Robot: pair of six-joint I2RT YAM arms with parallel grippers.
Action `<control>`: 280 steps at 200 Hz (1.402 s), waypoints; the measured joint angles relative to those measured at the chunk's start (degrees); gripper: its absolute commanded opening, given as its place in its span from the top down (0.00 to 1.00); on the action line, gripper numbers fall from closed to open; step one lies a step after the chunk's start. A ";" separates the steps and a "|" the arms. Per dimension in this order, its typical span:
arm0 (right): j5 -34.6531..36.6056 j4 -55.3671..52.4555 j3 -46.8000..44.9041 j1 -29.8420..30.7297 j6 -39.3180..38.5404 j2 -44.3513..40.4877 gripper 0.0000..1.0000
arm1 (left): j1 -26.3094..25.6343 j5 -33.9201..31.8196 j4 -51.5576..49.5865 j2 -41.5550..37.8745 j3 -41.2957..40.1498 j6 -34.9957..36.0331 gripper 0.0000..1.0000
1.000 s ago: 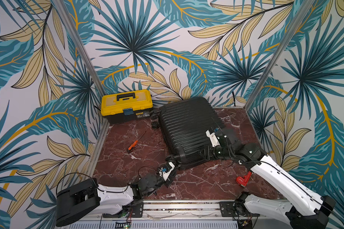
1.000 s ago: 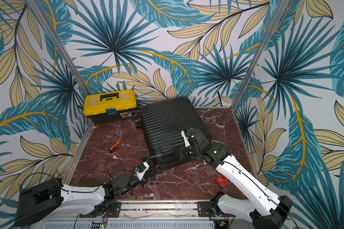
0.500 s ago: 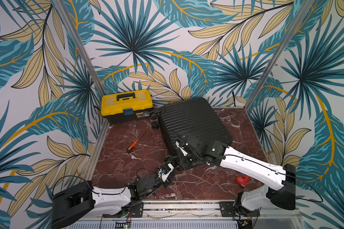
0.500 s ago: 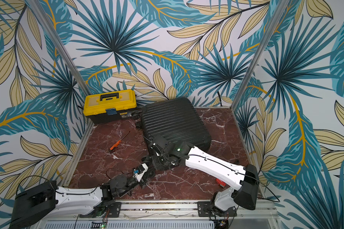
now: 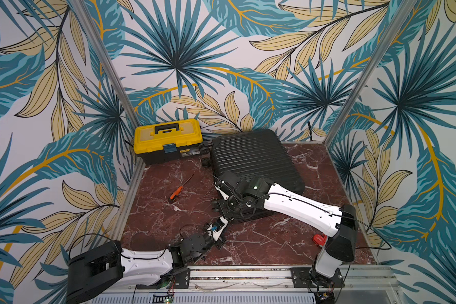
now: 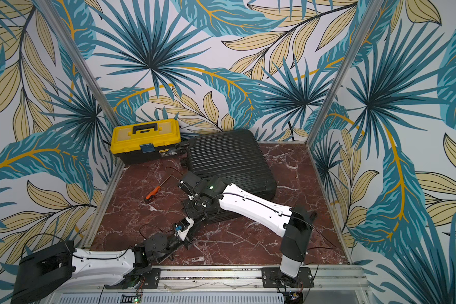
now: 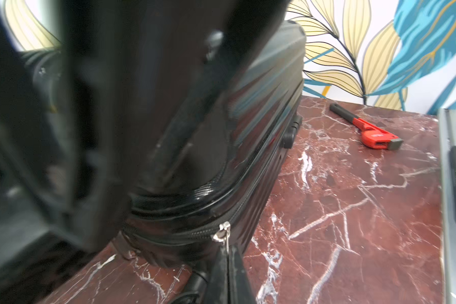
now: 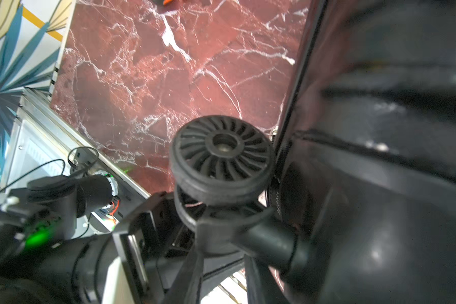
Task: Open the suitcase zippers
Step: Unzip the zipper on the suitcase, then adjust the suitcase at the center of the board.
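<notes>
Open marble bench (image 5: 287, 237) along the near edge and left of the suitcase (image 5: 250, 155), broken only by a screwdriver (image 5: 180, 189) and red wrench (image 7: 366, 129); far side blocked by the toolbox (image 5: 166, 139), near corner crowded by both arms.

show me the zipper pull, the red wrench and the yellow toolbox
zipper pull (image 7: 223, 231), left wrist view, on the silver slider at the suitcase seam
red wrench (image 7: 371, 133), left wrist view, on its red head
yellow toolbox (image 5: 167, 134), a top view, on the yellow lid
</notes>
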 measured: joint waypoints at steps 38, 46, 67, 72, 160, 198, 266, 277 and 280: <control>-4.33 4.94 3.98 0.70 0.39 5.84 0.57 | -0.17 0.52 -0.28 5.53 4.63 0.28 1.00; -4.72 5.62 3.56 0.79 0.35 5.92 0.53 | -0.22 0.63 -0.44 6.67 5.46 0.46 1.00; -4.76 6.84 2.08 0.61 -0.15 3.93 0.44 | -0.46 0.61 -0.55 9.77 8.07 0.96 1.00; -4.61 7.10 1.51 0.48 -0.55 3.04 0.42 | -0.57 0.50 -0.55 10.47 8.59 1.11 1.00; 7.67 7.13 -18.08 -29.81 -1.03 -34.21 0.35 | -0.46 0.37 -0.37 14.45 10.36 2.58 1.00; 5.05 11.50 -21.97 -49.68 2.03 -27.36 0.35 | 0.33 1.86 -0.57 12.59 9.64 2.56 1.00; -1.99 14.82 -16.87 -61.09 0.70 -2.71 0.37 | 2.34 3.34 -2.47 7.17 7.39 2.51 1.00; -3.02 14.56 -16.20 -60.81 -0.81 -1.16 0.37 | 2.75 3.37 -3.21 6.25 7.28 2.51 1.00; -3.13 14.27 -15.96 -60.78 -1.18 -0.87 0.37 | 2.89 3.43 -3.43 6.01 7.28 2.51 1.00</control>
